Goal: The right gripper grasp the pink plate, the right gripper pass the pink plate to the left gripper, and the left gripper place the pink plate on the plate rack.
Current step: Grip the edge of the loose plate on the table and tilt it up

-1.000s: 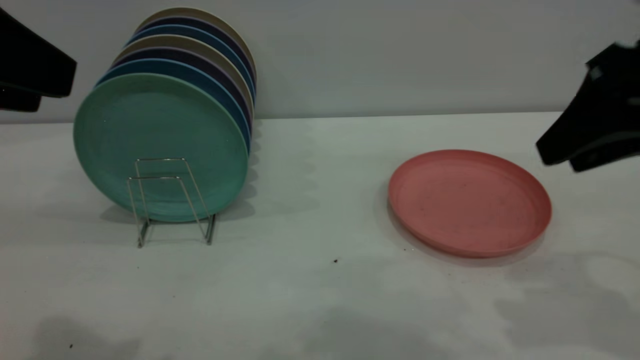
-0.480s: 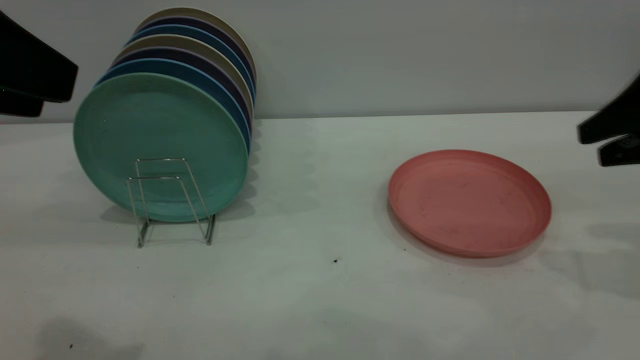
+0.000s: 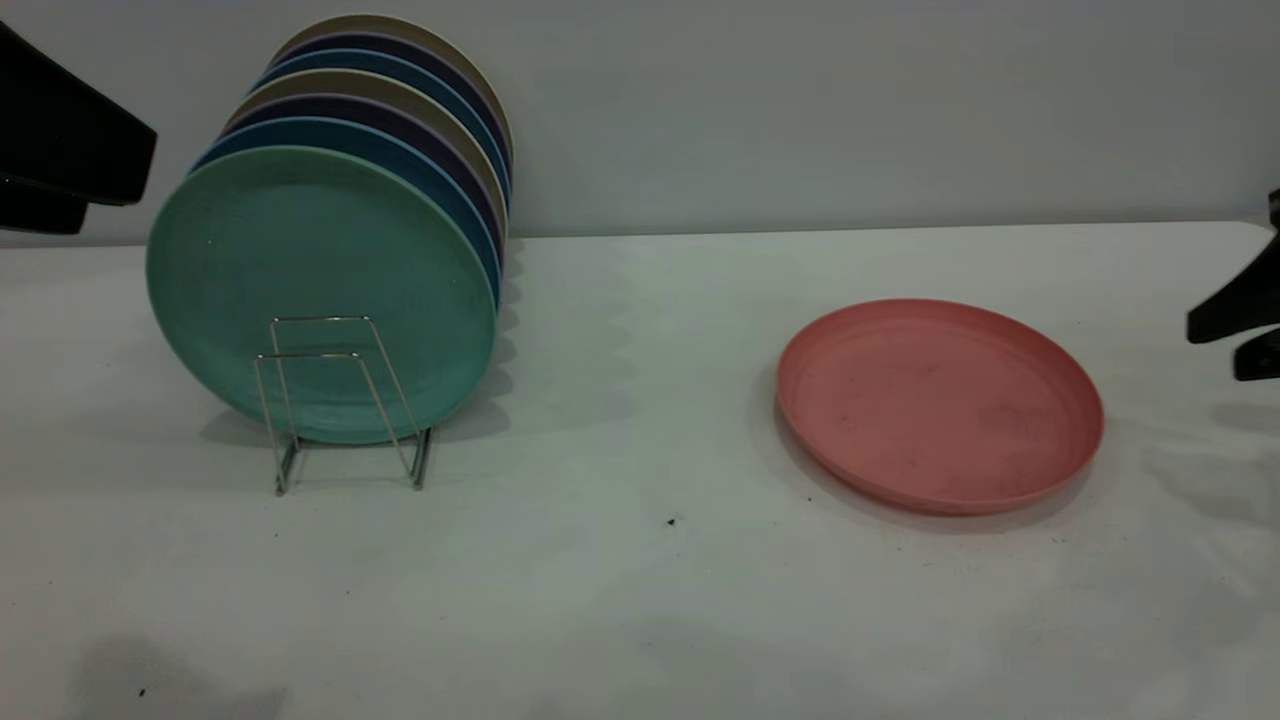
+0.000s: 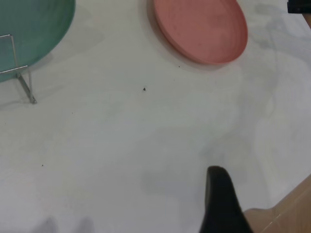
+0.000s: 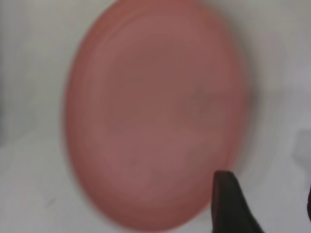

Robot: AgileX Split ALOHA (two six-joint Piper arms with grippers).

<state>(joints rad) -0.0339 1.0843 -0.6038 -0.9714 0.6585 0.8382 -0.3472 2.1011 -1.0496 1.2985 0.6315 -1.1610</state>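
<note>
The pink plate [image 3: 940, 405] lies flat on the white table [image 3: 640, 600], right of centre in the frame, exactly where it lay a second ago. The right gripper [image 3: 1243, 338], at the right edge, has dropped lower and pulled back toward the frame's border since then; its two fingers stand slightly apart, clear of the plate and beside its right rim. At left, the plate rack [image 3: 340, 400] holds a row of upright plates, a green plate [image 3: 320, 290] foremost, with two front loops free. The left gripper [image 3: 60, 150] hangs at the upper left edge, unmoved; it is open. Nothing lies between plate and rack but small dark specks [image 3: 671, 521].
</note>
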